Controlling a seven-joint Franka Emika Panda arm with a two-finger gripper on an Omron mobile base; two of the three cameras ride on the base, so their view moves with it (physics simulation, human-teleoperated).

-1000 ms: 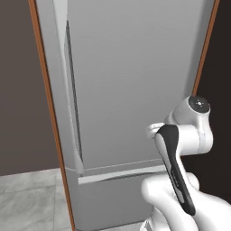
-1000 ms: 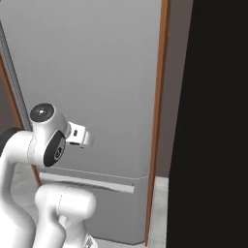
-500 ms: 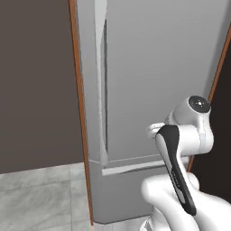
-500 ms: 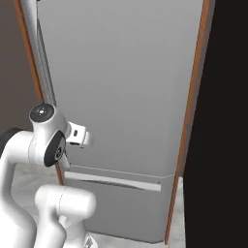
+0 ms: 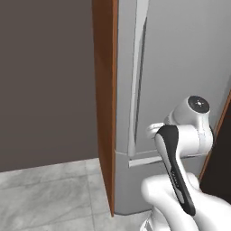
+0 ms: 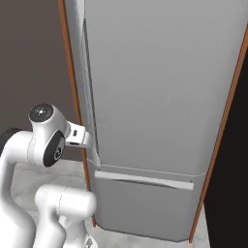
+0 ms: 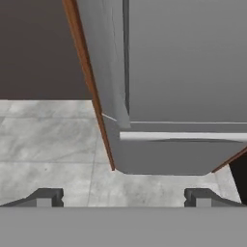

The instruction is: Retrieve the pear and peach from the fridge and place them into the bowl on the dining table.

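Note:
The fridge [image 5: 180, 54] [image 6: 155, 87] [image 7: 183, 58] stands shut, a tall light-grey front with a long vertical handle [image 5: 135, 90] [image 6: 87, 97] along its left edge. Its lower drawer [image 6: 145, 203] [image 7: 169, 159] is also shut. My arm is folded in front of the fridge, short of the door. In the hand view my gripper [image 7: 123, 198] is open, its dark fingertips [image 7: 46, 197] far apart with nothing between them, looking down at the drawer and floor. The pear and peach are hidden. The bowl and the dining table are out of view.
An orange-brown wooden panel [image 5: 104, 90] [image 6: 68, 72] borders the fridge's left side, with a dark wall [image 5: 45, 76] beyond it. Another wooden strip [image 6: 225, 126] runs down the right side next to a black gap. Grey stone floor [image 7: 48, 140] lies in front.
The whole picture has shifted: the fridge has slid rightward in both base views, so the camera has moved with the base. The arm holds the same folded pose and the gripper stays open.

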